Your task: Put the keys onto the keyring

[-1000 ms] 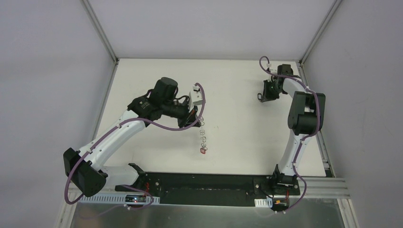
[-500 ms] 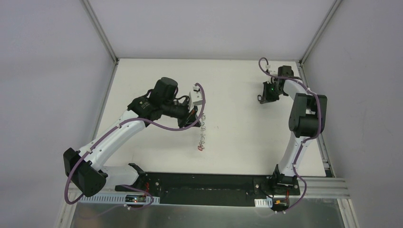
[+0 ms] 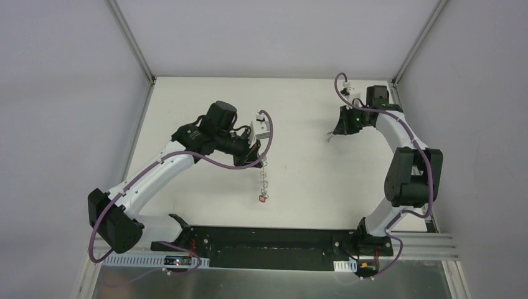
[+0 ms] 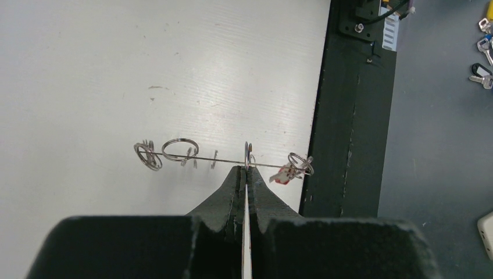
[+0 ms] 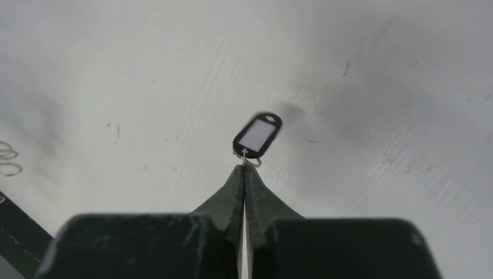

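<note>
My left gripper [image 4: 246, 168] is shut on the keyring [image 4: 174, 150]. The ring shows edge-on as a thin grey line with small wire loops along it, held above the table. A red-headed key [image 4: 283, 174] hangs from its right end. In the top view the ring [image 3: 266, 179] hangs below the left gripper [image 3: 258, 159], with the red key [image 3: 263, 197] lowest. My right gripper [image 5: 245, 167] is shut on the small wire loop of a black-headed key [image 5: 257, 135]. Its head is a black oval with a white window, and it is held above the table at the far right [image 3: 329, 135].
The black base bar [image 4: 349, 116] runs along the table's near edge. Beyond it several loose keys [image 4: 482, 58] lie on the grey floor. Two small wire loops [image 5: 9, 160] show at the left edge of the right wrist view. Metal frame posts stand at the back corners.
My right gripper has moved a little left, and its elbow has swung out to the right and down. The left arm has shifted slightly right with the keyring still in its grip.
</note>
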Action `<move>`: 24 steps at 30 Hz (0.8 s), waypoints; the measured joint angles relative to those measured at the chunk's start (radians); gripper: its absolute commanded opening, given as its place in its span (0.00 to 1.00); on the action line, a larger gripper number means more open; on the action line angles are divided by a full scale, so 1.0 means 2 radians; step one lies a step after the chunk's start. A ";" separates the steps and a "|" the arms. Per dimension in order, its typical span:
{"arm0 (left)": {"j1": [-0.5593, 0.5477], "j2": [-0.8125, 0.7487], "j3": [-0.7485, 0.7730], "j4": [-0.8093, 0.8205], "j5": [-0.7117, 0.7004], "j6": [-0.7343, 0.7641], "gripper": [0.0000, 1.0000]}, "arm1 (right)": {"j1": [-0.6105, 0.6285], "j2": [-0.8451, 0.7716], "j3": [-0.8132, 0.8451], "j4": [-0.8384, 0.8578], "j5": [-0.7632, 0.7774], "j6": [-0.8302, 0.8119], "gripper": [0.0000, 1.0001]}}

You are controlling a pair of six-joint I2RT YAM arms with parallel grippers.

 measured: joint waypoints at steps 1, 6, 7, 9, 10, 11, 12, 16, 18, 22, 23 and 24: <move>0.000 0.004 0.002 -0.004 -0.001 0.002 0.00 | 0.002 -0.007 -0.003 0.000 -0.007 -0.003 0.00; -0.003 0.024 0.022 -0.024 -0.009 0.012 0.00 | 0.021 -0.040 -0.033 0.001 -0.048 -0.023 0.00; -0.003 0.026 0.025 -0.026 -0.009 0.013 0.00 | 0.023 -0.043 -0.037 0.001 -0.056 -0.025 0.00; -0.003 0.032 0.034 -0.030 -0.010 0.013 0.00 | 0.028 -0.046 -0.043 0.002 -0.079 -0.030 0.00; -0.003 0.034 0.038 -0.031 -0.010 0.013 0.00 | 0.029 -0.047 -0.045 0.002 -0.091 -0.033 0.00; -0.003 0.035 0.040 -0.032 -0.010 0.013 0.00 | 0.030 -0.050 -0.048 0.002 -0.108 -0.035 0.00; -0.003 0.036 0.043 -0.033 -0.010 0.013 0.00 | 0.030 -0.053 -0.050 0.002 -0.120 -0.037 0.00; -0.002 0.037 0.051 -0.035 -0.010 0.013 0.00 | 0.034 -0.069 -0.058 0.006 -0.172 -0.041 0.00; 0.001 0.037 0.054 -0.037 -0.010 0.013 0.00 | 0.038 -0.082 -0.063 0.016 -0.195 -0.036 0.00; 0.008 0.037 0.071 -0.048 -0.014 0.013 0.00 | 0.062 -0.112 -0.063 0.040 -0.232 -0.016 0.00; 0.008 0.037 0.079 -0.054 -0.015 0.014 0.00 | 0.071 -0.119 -0.062 0.046 -0.238 -0.010 0.00; 0.009 0.037 0.087 -0.061 -0.018 0.015 0.00 | 0.081 -0.124 -0.062 0.051 -0.244 -0.006 0.00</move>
